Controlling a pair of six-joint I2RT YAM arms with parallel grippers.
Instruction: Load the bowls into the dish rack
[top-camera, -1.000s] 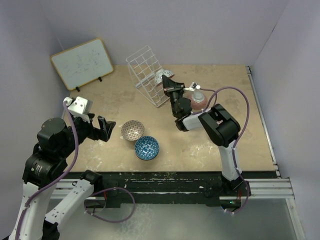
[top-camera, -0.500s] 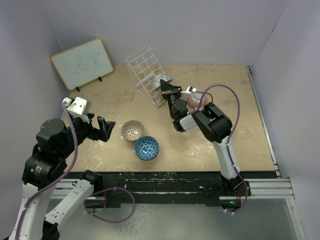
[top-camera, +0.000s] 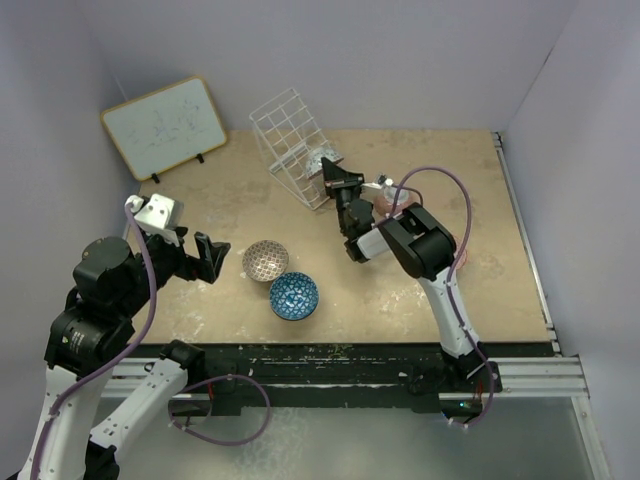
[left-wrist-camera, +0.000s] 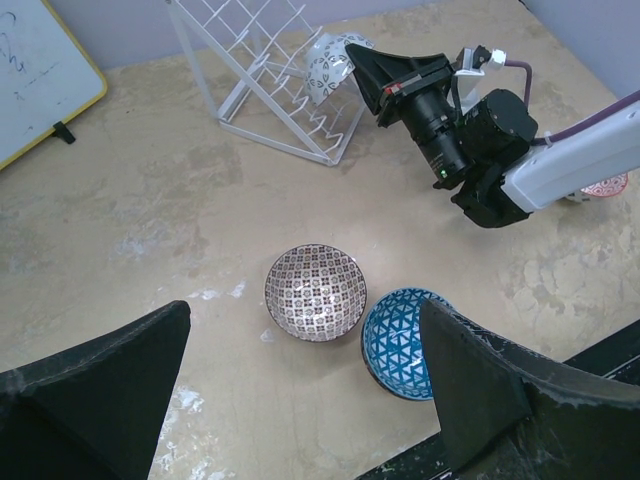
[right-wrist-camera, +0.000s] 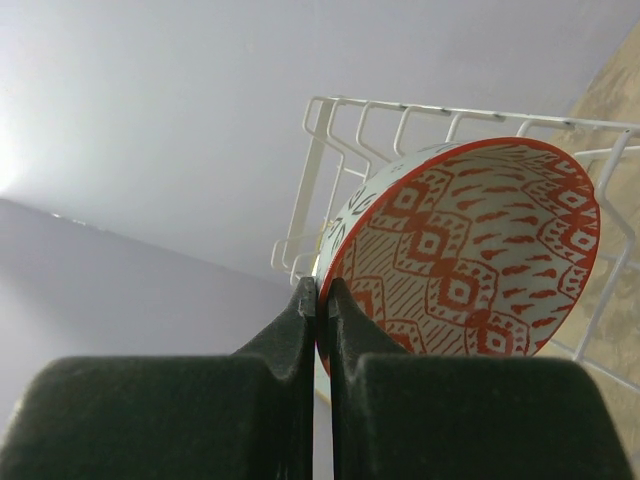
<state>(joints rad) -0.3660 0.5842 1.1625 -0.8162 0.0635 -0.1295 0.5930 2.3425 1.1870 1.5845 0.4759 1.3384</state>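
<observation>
The white wire dish rack (top-camera: 290, 140) stands at the back of the table, also in the left wrist view (left-wrist-camera: 270, 75). My right gripper (top-camera: 333, 178) is shut on the rim of a bowl (right-wrist-camera: 470, 260) with a red pattern inside. It holds the bowl on edge against the rack's right side (right-wrist-camera: 400, 115), where the bowl's white patterned outside shows (left-wrist-camera: 333, 62). A brown patterned bowl (top-camera: 265, 260) and a blue patterned bowl (top-camera: 293, 295) sit side by side on the table. My left gripper (top-camera: 205, 255) is open and empty, above and left of them (left-wrist-camera: 315, 292).
A wood-framed whiteboard (top-camera: 165, 125) leans at the back left. A reddish bowl (top-camera: 393, 203) sits behind the right arm, its edge showing in the left wrist view (left-wrist-camera: 605, 187). The right arm's cable loops over the table's right half.
My right gripper has moved down with the red-patterned bowl, lowering it at the rack. The left arm and the two table bowls have not moved.
</observation>
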